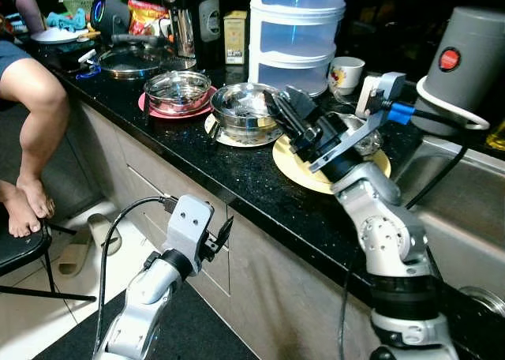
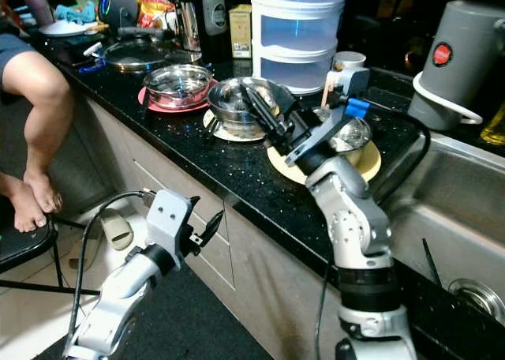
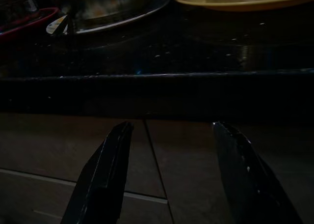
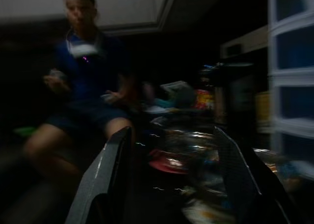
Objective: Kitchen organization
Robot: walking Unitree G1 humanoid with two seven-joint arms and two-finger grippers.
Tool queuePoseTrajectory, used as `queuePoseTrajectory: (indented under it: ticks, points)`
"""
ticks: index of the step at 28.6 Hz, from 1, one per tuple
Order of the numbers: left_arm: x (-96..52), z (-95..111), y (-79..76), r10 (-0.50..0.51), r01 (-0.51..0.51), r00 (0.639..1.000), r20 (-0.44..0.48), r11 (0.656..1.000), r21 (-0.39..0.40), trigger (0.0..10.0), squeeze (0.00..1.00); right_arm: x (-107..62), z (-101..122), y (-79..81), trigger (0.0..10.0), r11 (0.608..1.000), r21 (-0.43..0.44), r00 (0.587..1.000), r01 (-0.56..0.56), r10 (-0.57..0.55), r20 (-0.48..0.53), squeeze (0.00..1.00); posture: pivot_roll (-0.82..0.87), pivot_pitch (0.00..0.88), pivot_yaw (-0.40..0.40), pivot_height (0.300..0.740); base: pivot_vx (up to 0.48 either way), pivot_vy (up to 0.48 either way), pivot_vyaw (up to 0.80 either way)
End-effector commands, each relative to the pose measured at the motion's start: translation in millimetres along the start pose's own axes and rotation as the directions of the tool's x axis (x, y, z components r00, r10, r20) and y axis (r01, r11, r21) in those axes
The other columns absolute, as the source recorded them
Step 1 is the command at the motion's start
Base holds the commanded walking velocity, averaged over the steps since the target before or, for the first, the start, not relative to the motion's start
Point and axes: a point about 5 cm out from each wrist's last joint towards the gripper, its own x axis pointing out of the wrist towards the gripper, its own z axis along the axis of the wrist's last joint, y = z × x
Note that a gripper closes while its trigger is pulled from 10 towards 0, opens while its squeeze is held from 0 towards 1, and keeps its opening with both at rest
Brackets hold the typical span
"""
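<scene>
A: Home kitchen. Black speckled counter (image 1: 237, 178) with cabinet fronts (image 1: 158, 210) below, steel sink (image 2: 465, 210) set in at the right end.

B: Evidence beyond the counter?

A: Cookware all along it: steel bowls (image 1: 177, 88) on plates, a yellow plate (image 2: 359, 164), a frying pan (image 1: 134, 58), a mug (image 1: 346, 73), a grey kettle (image 1: 465, 56) by the sink. Stacked plastic drawers (image 1: 298, 28) and snack packets (image 1: 146, 16) at the back.

B: Why home, not commercial?

A: A barefoot person (image 1: 31, 115) sits at the far end, slippers (image 1: 95, 234) on the tiled floor. Clutter is household stuff.
</scene>
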Motion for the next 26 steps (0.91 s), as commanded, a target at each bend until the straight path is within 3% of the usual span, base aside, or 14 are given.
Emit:
queuePoseTrajectory:
  ticks: [1, 3, 6, 8, 9, 12, 19, 26]
  points:
    - [-0.3, -2.3, -1.8, -0.011, 0.011, 1.0, -0.008, 1.0, 0.001, 10.0, 0.0, 3.0, -3.1, 0.8, 10.0, 1.0, -0.027, 1.0, 0.008, -0.008, -0.024, 0.0, -0.02, 0.0, -0.016, 0.74, 0.0, 0.0, 0.0]
    - [-0.2, -2.2, -2.0, -0.011, 0.011, 1.0, -0.007, 1.0, 0.001, 10.0, 0.0, 3.7, -7.0, -3.5, 10.0, 0.994, -0.103, 0.996, 0.04, -0.048, -0.08, 0.0, -0.02, 0.0, -0.018, 0.74, 0.0, 0.0, 0.0]
    - [-0.1, -1.8, -2.2, -0.01, 0.01, 1.0, -0.002, 1.0, 0.002, 10.0, 0.0, 3.6, -11.3, -6.3, 10.0, 0.987, -0.15, 0.99, 0.06, -0.077, -0.114, 0.0, -0.02, 0.0, -0.021, 0.74, 0.0, 0.0, 0.0]
    - [-1.4, 1.0, -1.5, 0.006, -0.006, 1.0, 0.019, 1.0, 0.012, 10.0, 0.0, 0.6, -22.7, -12.3, 10.0, 0.964, -0.254, 0.971, 0.079, -0.132, -0.199, 0.0, -0.01, 0.0, -0.022, 0.74, 0.0, 0.0, 0.0]
    - [-1.4, 1.0, -1.5, 0.006, -0.006, 1.0, 0.019, 1.0, 0.012, 10.0, 0.0, 0.6, -22.7, -12.3, 10.0, 0.964, -0.254, 0.971, 0.079, -0.132, -0.199, 0.0, -0.01, 0.0, -0.022, 0.74, 0.0, 0.0, 0.0]
    - [-3.4, 4.7, 0.4, 0.028, -0.029, 0.999, 0.045, 0.999, 0.021, 10.0, 0.0, -8.0, -35.9, -24.8, 10.0, 0.926, -0.36, 0.934, 0.112, -0.222, -0.28, 0.0, -0.02, 0.0, -0.023, 0.74, 0.0, 0.0, 0.0]
    - [-4.0, 6.5, 1.0, 0.031, -0.033, 0.998, 0.053, 0.999, 0.025, 10.0, 0.0, -20.6, -40.8, -43.0, 10.0, 0.903, -0.367, 0.89, 0.223, -0.343, -0.3, 0.0, -0.02, 0.0, -0.019, 0.74, 0.0, 0.0, 0.0]
    - [-4.2, 6.3, 1.1, 0.03, -0.031, 0.998, 0.053, 0.999, 0.024, 10.0, 0.0, -23.2, -43.4, -47.6, 10.0, 0.888, -0.366, 0.872, 0.277, -0.392, -0.292, 0.0, -0.02, 0.0, -0.019, 0.74, 0.0, 0.0, 0.0]
